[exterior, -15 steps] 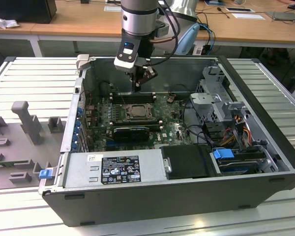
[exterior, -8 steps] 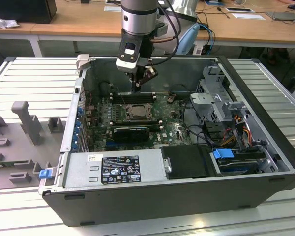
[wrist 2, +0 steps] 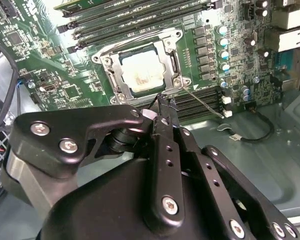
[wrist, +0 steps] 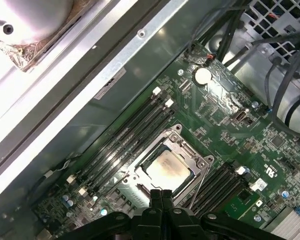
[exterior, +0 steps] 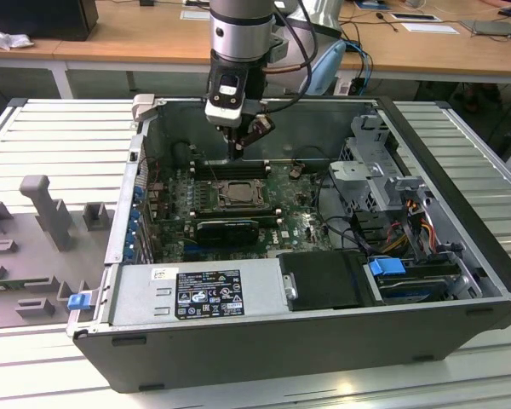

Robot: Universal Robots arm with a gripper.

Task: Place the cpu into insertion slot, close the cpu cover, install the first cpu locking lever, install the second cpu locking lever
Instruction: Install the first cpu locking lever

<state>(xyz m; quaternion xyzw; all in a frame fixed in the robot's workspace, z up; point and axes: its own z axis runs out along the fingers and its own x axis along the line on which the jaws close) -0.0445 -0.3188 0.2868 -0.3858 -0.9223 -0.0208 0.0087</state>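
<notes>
Black fingers of the gripper (wrist 2: pixel 162 102) are pressed together with nothing between them, so I read it as a pushing tool and not a carrier. In the second wrist view the tip sits just beside the corner of the socket nearest the camera, right where a thin wire lever (wrist 2: pixel 202 102) leaves the frame. I cannot tell whether the tip touches it. In the first wrist view the joined fingers (wrist: pixel 161 195) hang over the same edge of the socket.

Outward from there, the cpu (wrist 2: pixel 142 74) lies flat in the insertion slot (wrist 2: pixel 176 64), its pale top showing through the window of the cpu cover (wrist 2: pixel 168 57). The cover looks folded down flat around the chip, which I take to mean the first two steps are done. The first wrist view agrees: chip (wrist: pixel 168 167) square in the frame (wrist: pixel 187 152), no tilt that I can see.

The wire lever runs out at a slant over the memory slots (wrist 2: pixel 205 97) beside the socket. It is not tucked along the frame, so I judge it unlatched. That would explain why the arm is parked at this corner.

The socket sits on the green board (wrist 2: pixel 40 60) between two banks of memory slots, toward the board's far edge in the exterior view, inside the open case (exterior: pixel 324 341). There the gripper (exterior: pixel 236 155) stands upright above the far edge of the socket.
</notes>
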